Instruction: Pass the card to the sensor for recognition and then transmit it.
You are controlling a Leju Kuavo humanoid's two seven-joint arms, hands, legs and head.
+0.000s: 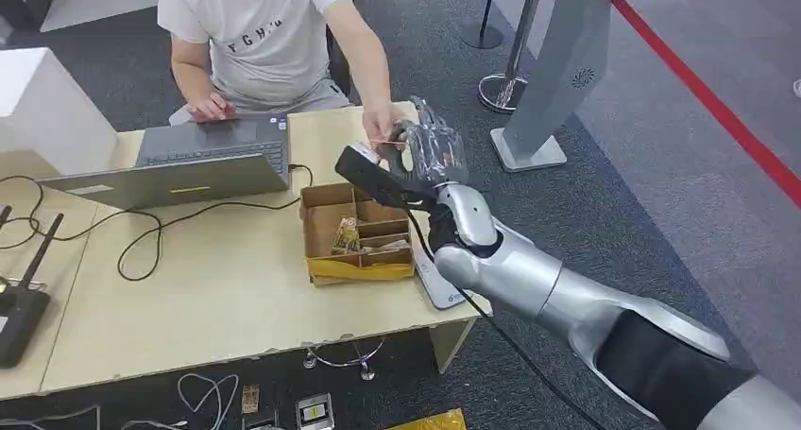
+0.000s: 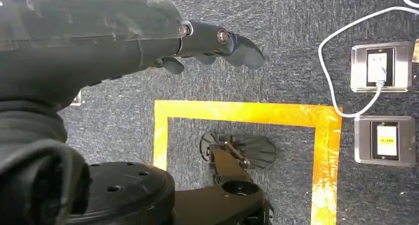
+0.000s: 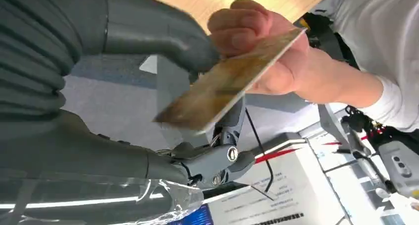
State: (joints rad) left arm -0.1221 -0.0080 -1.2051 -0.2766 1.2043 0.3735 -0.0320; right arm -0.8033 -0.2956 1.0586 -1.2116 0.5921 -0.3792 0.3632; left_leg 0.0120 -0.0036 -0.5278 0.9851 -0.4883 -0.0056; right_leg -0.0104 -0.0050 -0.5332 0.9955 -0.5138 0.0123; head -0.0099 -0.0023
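Observation:
The card (image 3: 222,84), thin and golden-brown, is between the open thumb and fingers of my right hand (image 1: 433,154). A seated person's hand (image 3: 269,49) grips the card's other end. In the head view this happens above the far right corner of the table (image 1: 217,298), where the person's hand (image 1: 383,123) meets mine. A black flat device (image 1: 364,170), apparently the sensor, sits just below and left of my right hand. My left hand (image 2: 207,44) hangs over the floor, its fingers loosely bent and holding nothing.
An open cardboard box (image 1: 359,232) with dividers stands on the table by my right arm, and a white device (image 1: 439,283) lies at the edge. A laptop (image 1: 213,156) and a black router (image 1: 19,307) lie to the left. A white kiosk (image 1: 567,61) stands behind.

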